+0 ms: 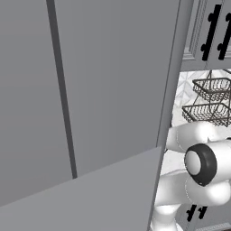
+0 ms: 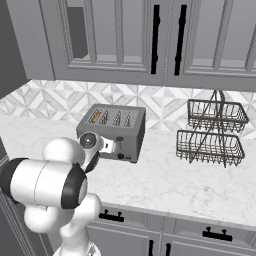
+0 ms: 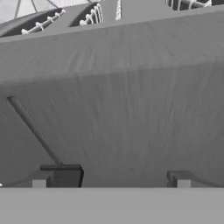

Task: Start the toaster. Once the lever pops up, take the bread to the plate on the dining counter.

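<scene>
Right base view: toaster (image 2: 117, 131) on white marble wall counter (image 2: 165, 185).

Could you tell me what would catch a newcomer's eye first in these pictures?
The grey toaster on the white marble counter, below grey wall cabinets, draws the eye first, with the arm's open tool right at its near side. To the toaster's right stands a two-tier wire basket rack. In the hand view, the toaster's grey wall looms very close, its slots showing along the top.
</scene>
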